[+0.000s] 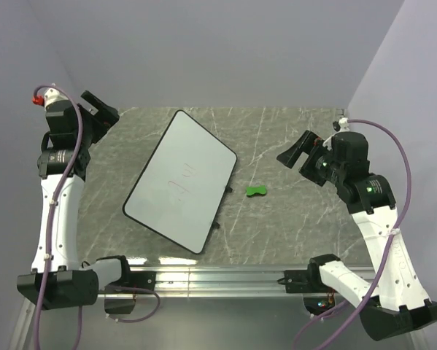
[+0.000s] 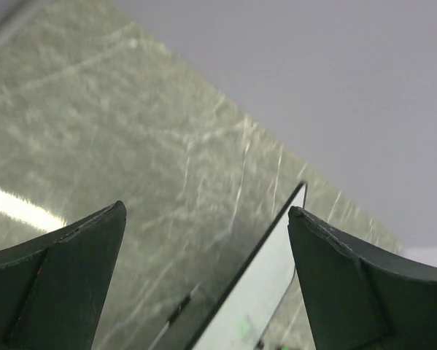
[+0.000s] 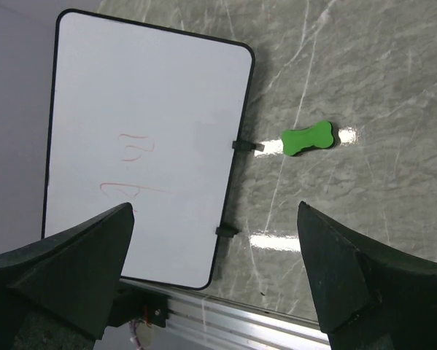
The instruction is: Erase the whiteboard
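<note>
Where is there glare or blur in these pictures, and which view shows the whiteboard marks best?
Right wrist: sharp, two white glare patches on the table, one beside the green eraser; reddish marks on the whiteboard are plainest here. Left wrist: soft all over, a glare streak at the left. Top external: evenly lit, the marks only faint.

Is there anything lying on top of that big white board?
Only faint marker scribbles near the middle of the whiteboard; no object rests on it. The green eraser lies on the table beside it, apart. Whatever is underneath the board is covered.
</note>
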Robot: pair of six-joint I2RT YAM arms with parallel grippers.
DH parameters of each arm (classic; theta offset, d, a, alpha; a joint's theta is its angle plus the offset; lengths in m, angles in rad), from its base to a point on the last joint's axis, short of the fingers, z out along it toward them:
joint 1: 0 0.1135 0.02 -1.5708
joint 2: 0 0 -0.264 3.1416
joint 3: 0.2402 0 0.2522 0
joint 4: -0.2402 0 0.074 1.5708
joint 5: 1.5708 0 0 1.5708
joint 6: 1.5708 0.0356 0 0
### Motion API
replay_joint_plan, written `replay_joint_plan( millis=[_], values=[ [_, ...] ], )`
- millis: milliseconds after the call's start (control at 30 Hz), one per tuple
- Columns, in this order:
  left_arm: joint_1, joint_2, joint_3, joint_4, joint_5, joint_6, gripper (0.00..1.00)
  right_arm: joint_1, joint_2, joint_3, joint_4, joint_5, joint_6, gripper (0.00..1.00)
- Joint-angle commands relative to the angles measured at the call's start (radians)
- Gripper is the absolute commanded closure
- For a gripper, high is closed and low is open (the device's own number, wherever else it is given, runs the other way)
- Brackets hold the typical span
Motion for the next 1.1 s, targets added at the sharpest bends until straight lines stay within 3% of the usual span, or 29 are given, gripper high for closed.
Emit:
replay_joint_plan(
  millis=[0,100,167,300,433,600,767,933,1067],
  values=[
    [-0.005,0.043,0.11,-0.183,0.073,0.03,0.0,0.016,0.009,0.022,0.018,0.002,-0.025,0.0],
    [-0.005,0.083,0.118,-0.309,0.142,0.01,0.01,0.028,0.021,0.045,0.027,0.009,-0.035,0.0],
    [-0.005,0.023,0.097,-0.347,0.08,-0.031,0.01,0.035,0.04,0.058,0.032,0.0,-0.036,0.0],
    [-0.009,-0.2,-0.144,-0.194,-0.008,0.005,0.01,0.038,0.107,0.077,0.03,-0.036,-0.048,0.0],
    [-0.008,-0.196,-0.178,-0.22,0.093,-0.004,0.01,0.059,0.261,0.109,-0.026,0.003,-0.107,0.0],
    [-0.009,-0.254,-0.185,-0.241,0.094,-0.067,0.01,0.091,0.448,0.174,-0.108,0.068,-0.142,0.01],
    [-0.009,-0.305,-0.235,-0.255,0.162,-0.056,0.01,0.105,0.524,0.141,-0.019,0.103,-0.072,0.01],
    [-0.009,-0.352,-0.245,-0.301,0.168,-0.02,0.01,0.137,0.745,0.207,-0.098,0.131,-0.055,0.02],
    [-0.009,-0.378,-0.213,-0.367,0.153,-0.003,0.01,0.186,0.785,0.217,-0.12,0.184,0.023,0.02]
  ],
)
